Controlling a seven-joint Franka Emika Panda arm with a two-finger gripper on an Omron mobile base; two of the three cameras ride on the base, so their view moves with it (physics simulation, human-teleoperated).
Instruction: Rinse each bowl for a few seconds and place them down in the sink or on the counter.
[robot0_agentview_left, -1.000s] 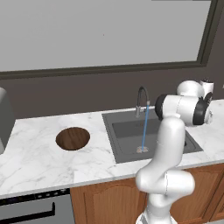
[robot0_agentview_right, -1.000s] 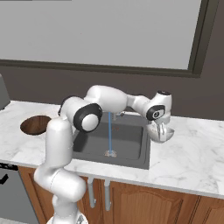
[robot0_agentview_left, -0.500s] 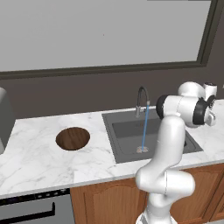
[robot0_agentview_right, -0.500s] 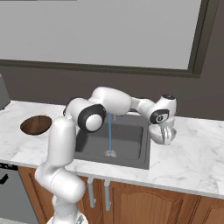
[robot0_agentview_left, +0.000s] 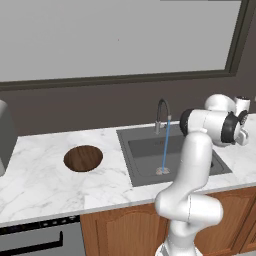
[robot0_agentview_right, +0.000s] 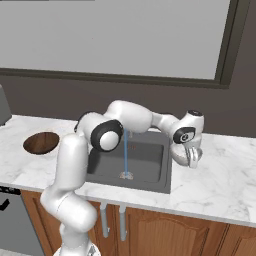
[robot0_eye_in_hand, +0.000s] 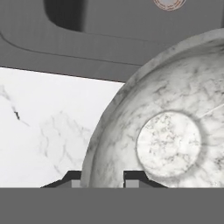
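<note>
The pale grey-white bowl (robot0_agentview_right: 188, 155) sits low over the counter (robot0_agentview_right: 225, 180), just right of the sink (robot0_agentview_right: 166, 184). My gripper (robot0_agentview_right: 192, 160) is at its rim. In the hand view the marbled bowl (robot0_eye_in_hand: 175, 131) is close up, and its rim passes between my gripper's (robot0_eye_in_hand: 103, 181) two dark tips; whether they still pinch it is unclear. The dark brown bowl (robot0_agentview_left: 83, 158) lies upright on the counter (robot0_agentview_left: 40, 175) left of the sink (robot0_agentview_left: 125, 150), also seen as a brown bowl (robot0_agentview_right: 40, 142) from the right. A thin blue water stream (robot0_agentview_left: 165, 145) falls from the faucet (robot0_agentview_left: 161, 112) to the drain.
The arm reaches across the sink basin from left to right. A dark wall with a window frame runs behind the counter. A grey appliance (robot0_agentview_left: 6, 135) stands at the far left. White counter stretches to the right of the pale bowl.
The hand with the pale bowl has drifted a little right and down toward the counter beside the sink. Water keeps running. The brown bowl has not moved.
</note>
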